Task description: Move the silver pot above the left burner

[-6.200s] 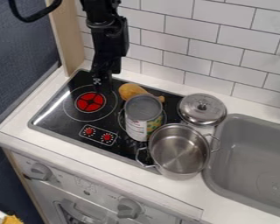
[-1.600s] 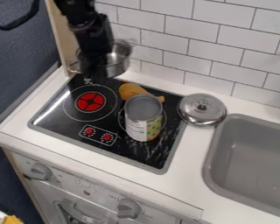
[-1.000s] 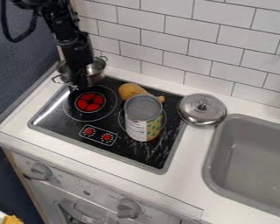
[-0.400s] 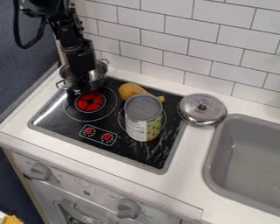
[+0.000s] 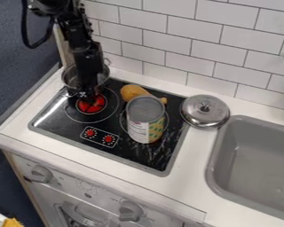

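oven knobs: on the front, below the bench.
sink: grey, at our right.
can: upright on the stovetop.
red burner: left of the can.
lid: knob up, between can and sink.
gripper: before the pot; we cannot tell whether it is spread or pinching.
pot: silver, at the stovetop's back left corner, behind the red burner.

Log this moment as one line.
silver pot: behind red left burner; gripper: at pot, grip unclear; tin can: on right burner; metal lid: beside sink
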